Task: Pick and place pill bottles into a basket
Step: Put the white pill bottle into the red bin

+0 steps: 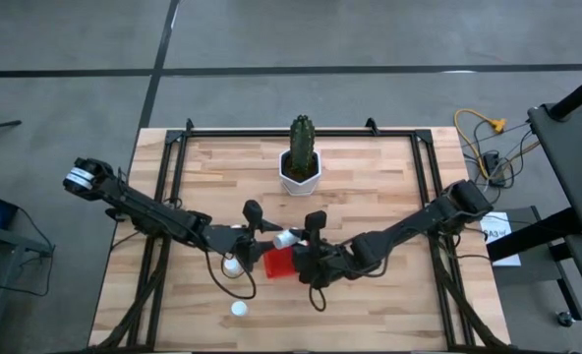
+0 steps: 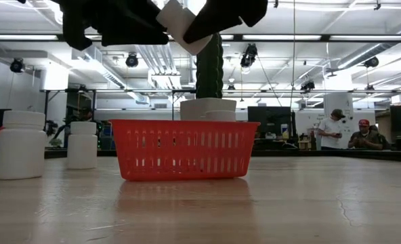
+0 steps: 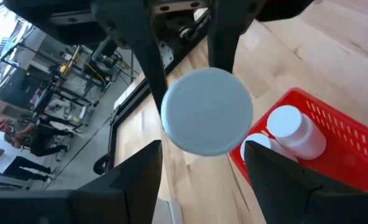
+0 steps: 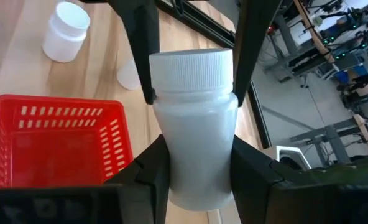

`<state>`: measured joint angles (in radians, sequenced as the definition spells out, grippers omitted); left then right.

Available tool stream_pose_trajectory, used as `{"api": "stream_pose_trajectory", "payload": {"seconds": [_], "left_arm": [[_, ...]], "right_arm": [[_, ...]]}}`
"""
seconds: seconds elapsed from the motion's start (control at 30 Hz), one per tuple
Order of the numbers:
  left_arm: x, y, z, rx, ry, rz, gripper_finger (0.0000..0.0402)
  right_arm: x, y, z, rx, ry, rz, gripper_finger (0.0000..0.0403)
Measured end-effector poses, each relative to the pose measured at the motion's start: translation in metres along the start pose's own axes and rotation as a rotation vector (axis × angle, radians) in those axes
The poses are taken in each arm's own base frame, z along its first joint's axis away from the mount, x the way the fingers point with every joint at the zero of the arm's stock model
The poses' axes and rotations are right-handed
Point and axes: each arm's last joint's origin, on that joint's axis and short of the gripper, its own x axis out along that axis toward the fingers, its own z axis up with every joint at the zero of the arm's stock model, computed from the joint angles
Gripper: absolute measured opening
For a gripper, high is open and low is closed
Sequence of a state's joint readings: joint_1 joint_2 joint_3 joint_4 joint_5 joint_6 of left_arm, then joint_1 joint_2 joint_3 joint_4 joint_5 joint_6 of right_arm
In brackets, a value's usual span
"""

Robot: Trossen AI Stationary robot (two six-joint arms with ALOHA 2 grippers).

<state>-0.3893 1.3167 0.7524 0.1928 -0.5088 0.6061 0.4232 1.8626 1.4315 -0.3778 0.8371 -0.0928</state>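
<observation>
A white pill bottle (image 1: 287, 238) hangs in the air over the far left part of the red basket (image 1: 276, 264), with my right gripper shut on it and my left gripper part open around it. My left gripper (image 1: 269, 234) reaches it from the table's left and my right gripper (image 1: 306, 239) from the right. The bottle's cap end (image 3: 207, 118) faces the left wrist camera. Two more pill bottles (image 1: 232, 265) (image 1: 239, 308) stand upright on the table left of the basket. Two other pill bottles lie inside the basket. My left gripper has the bottle's cap (image 4: 165, 71) between its two fingers, one on each side of the cap. The fingers come from the table's left, nearly level, and lie along the bottle. My right gripper pinches the bottle's body near its bottom end (image 4: 199, 174) between its two fingers. They come from the table's right, slanting down, along the bottle. The bottle is lifted clear, tilted, cap toward the left arm.
A white hexagonal pot with a green cactus (image 1: 299, 169) stands at the table's far middle, behind the basket. Black frame rails (image 1: 173, 177) run along the table's left and right sides. People sit in the room beyond the table (image 2: 349, 132).
</observation>
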Motion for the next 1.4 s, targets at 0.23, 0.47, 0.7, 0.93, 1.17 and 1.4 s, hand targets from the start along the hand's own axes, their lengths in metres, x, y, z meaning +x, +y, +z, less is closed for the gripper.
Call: {"api": "stream_pose_trajectory", "payload": {"seconds": [0.23, 0.47, 0.7, 0.93, 1.17, 1.4], "left_arm": [[-0.0001, 0.0012, 0.0020, -0.030, -0.013, 0.000, 0.0210], [-0.0002, 0.0011, 0.0046, -0.042, -0.058, -0.029, 0.0210], [-0.0006, 0.0024, 0.0077, -0.059, -0.091, -0.024, 0.0210], [-0.0009, 0.0027, 0.0088, -0.067, -0.107, -0.017, 0.0210], [-0.0009, 0.0025, 0.0085, -0.066, -0.105, -0.017, 0.0206], [-0.0008, 0.0022, 0.0077, -0.059, -0.098, -0.012, 0.0166]], "right_arm": [[0.0011, -0.0002, -0.0003, 0.005, 0.001, 0.007, 0.0116], [0.0017, -0.0004, -0.0004, 0.007, 0.002, 0.010, 0.0116], [0.0022, -0.0007, -0.0004, 0.009, 0.003, 0.008, 0.0116], [0.0022, -0.0007, -0.0003, 0.010, 0.002, 0.007, 0.0116], [0.0022, -0.0005, 0.0008, 0.017, -0.007, 0.007, 0.0116], [0.0022, -0.0002, 0.0009, 0.022, -0.009, 0.019, 0.0115]]}}
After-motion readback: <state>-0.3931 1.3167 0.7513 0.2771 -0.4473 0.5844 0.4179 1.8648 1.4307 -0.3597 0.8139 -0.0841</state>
